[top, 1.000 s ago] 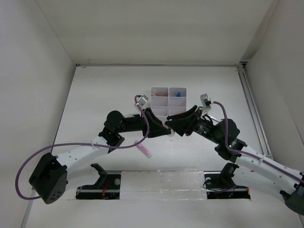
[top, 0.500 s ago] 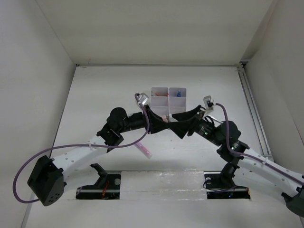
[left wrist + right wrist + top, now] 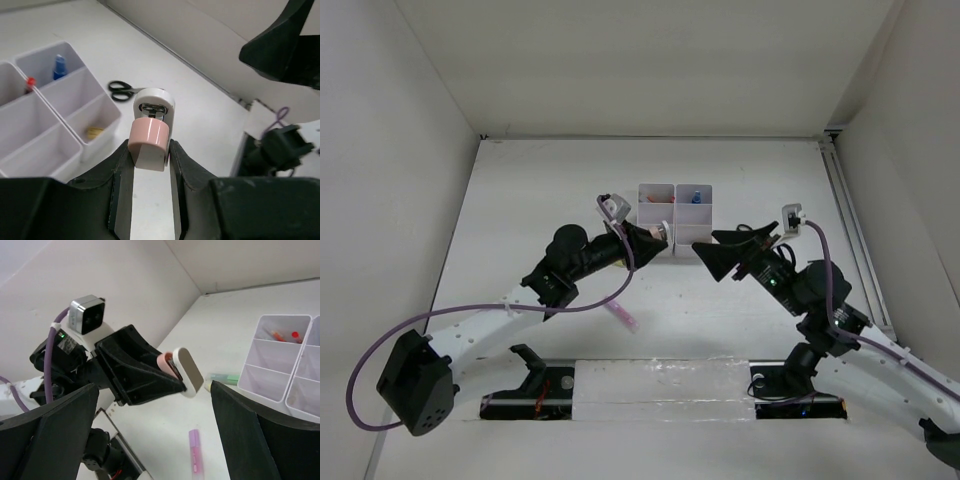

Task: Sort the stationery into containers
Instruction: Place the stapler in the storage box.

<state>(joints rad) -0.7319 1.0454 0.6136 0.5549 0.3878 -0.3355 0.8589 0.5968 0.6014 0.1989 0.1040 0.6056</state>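
Our left gripper (image 3: 150, 154) pinches a white-and-pink item (image 3: 149, 134) near the organiser tray (image 3: 108, 125). Our right gripper (image 3: 155, 435) stands spread wide.

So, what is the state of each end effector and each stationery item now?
left end effector: shut on white and pink item
right end effector: open, empty
scissors: lying on table, outside organiser tray
pink highlighter: lying on table, unsorted
green highlighter: lying on table near tray
blue piece: in a tray compartment
red pen: in a tray compartment
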